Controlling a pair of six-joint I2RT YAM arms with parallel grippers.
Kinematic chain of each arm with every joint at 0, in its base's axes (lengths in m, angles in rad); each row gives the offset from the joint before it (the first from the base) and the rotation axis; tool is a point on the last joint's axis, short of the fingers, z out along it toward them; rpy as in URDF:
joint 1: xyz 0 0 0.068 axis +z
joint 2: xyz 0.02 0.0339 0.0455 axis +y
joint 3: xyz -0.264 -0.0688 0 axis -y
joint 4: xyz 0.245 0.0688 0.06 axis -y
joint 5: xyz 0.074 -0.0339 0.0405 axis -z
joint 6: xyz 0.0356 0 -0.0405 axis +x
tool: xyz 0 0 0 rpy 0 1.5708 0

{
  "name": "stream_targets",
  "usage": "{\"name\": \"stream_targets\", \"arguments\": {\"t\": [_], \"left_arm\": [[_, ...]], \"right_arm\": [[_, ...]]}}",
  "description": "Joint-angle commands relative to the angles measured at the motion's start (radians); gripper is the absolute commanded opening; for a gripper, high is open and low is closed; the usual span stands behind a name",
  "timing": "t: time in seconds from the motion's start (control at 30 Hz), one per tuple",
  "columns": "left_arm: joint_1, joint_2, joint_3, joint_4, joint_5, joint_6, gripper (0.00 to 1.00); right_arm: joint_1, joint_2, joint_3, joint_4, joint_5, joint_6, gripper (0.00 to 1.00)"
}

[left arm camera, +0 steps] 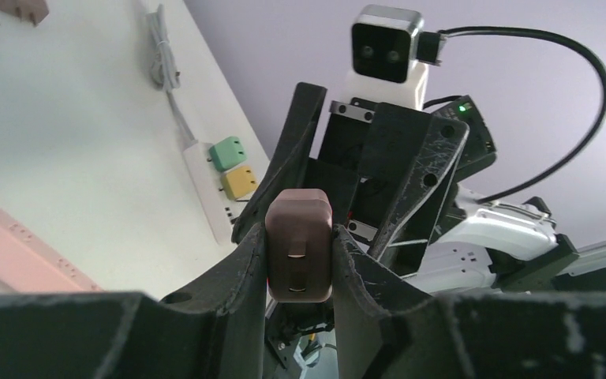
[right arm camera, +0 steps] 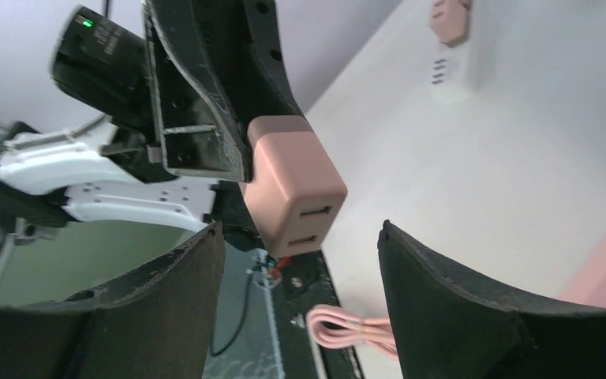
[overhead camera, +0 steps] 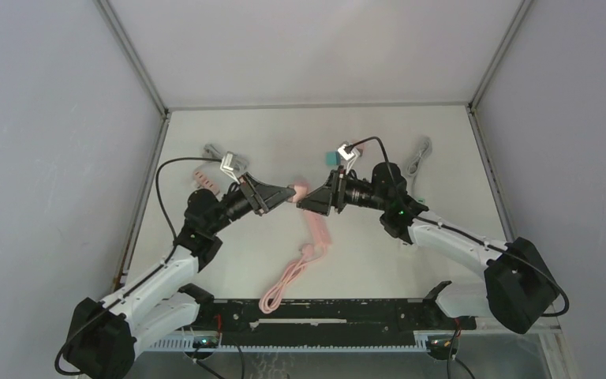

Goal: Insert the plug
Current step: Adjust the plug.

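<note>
**Pink Plug Offered Up Mid-Air**

Above the white table (overhead camera: 284,126) the two arms were brought nose to nose. The left gripper (overhead camera: 290,192) was seen clamped on the squarish dusty-pink plastic plug (left arm camera: 300,245), raised clear of the surface, presumably so a better grip could be taken. The right gripper (overhead camera: 304,204) was spread wide, its black fingers (right arm camera: 442,300) apart from the plug. Below lay the long pink power strip (overhead camera: 318,229), the likely target. A white strip (left arm camera: 205,185) was already occupied by green (left arm camera: 227,152) and yellow (left arm camera: 240,181) plugs. Only the right gripper was judged to be in the way.
</note>
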Motion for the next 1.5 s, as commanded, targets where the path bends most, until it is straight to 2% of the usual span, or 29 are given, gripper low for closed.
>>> {"name": "stream_targets", "arguments": {"t": [0.0, 0.33, 0.5, 0.67, 0.77, 0.87, 0.97, 1.17, 1.27, 1.47], "left_arm": [[-0.009, -0.027, -0.025, 0.137, -0.008, -0.045, 0.01], [-0.009, -0.011, -0.030, 0.206, -0.010, -0.088, 0.02], [-0.047, 0.009, -0.023, 0.215, -0.004, -0.092, 0.02], [-0.055, 0.027, -0.022, 0.219, 0.000, -0.092, 0.02], [-0.055, 0.030, -0.031, 0.225, -0.002, -0.093, 0.04], [-0.055, 0.025, -0.040, 0.219, -0.017, -0.078, 0.11], [-0.055, 0.007, -0.029, 0.122, -0.059, -0.022, 0.25], [-0.054, -0.017, 0.035, -0.183, -0.215, 0.122, 0.49], [-0.055, 0.004, 0.068, -0.301, -0.287, 0.147, 0.59], [-0.056, 0.121, 0.145, -0.420, -0.360, 0.166, 0.67]], "right_arm": [[-0.015, 0.031, 0.007, 0.238, -0.098, 0.174, 0.76], [-0.041, 0.096, 0.013, 0.432, -0.162, 0.316, 0.60], [-0.045, 0.107, 0.014, 0.462, -0.171, 0.330, 0.45], [-0.050, 0.110, 0.015, 0.482, -0.175, 0.335, 0.36], [-0.053, 0.109, 0.014, 0.487, -0.182, 0.333, 0.23], [-0.061, 0.106, 0.014, 0.479, -0.198, 0.323, 0.11], [-0.069, 0.090, 0.009, 0.430, -0.199, 0.288, 0.00], [-0.094, 0.035, 0.006, 0.241, -0.171, 0.178, 0.00], [-0.109, 0.000, 0.007, 0.138, -0.139, 0.108, 0.00], [-0.134, -0.057, 0.006, -0.078, -0.034, -0.027, 0.00]]}}
